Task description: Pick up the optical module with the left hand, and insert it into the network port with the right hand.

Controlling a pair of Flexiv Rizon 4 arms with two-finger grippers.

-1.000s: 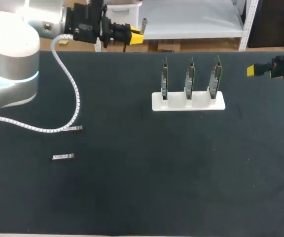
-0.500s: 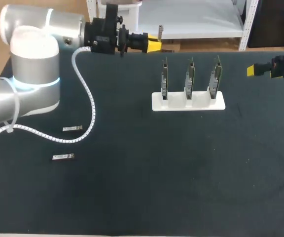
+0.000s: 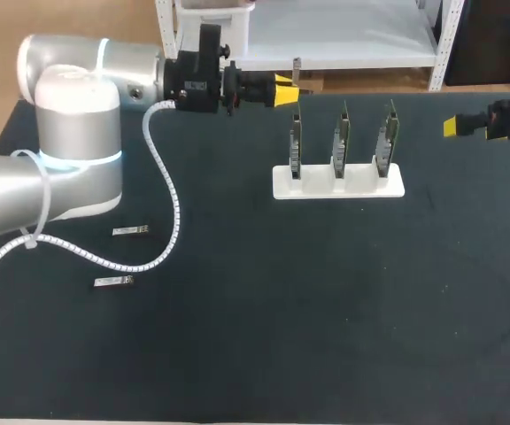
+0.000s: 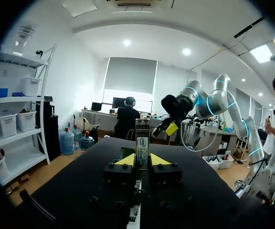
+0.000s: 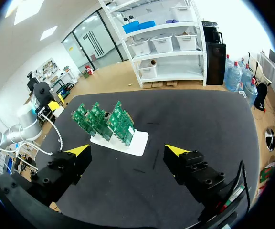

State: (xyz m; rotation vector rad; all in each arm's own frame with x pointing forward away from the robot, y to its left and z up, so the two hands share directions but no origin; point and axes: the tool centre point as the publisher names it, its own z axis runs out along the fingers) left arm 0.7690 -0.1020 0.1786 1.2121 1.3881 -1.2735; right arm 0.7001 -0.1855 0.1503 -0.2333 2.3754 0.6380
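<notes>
Left gripper clamps the optical module, long axis upright, over the worktop's far edge, just beside the white rack of three boards. Right gripper hangs spread open at the right edge. Two spare modules lie flat near the left edge.

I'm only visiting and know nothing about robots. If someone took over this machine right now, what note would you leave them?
Left gripper: fingers shut on one optical module, near the far edge of the table, beside the boards in the white stand.
Right gripper: open, empty, at the right edge.
Two spare modules lie on the left.
Done: pickup.
Left: pass to the right gripper, insert into a port.
</notes>
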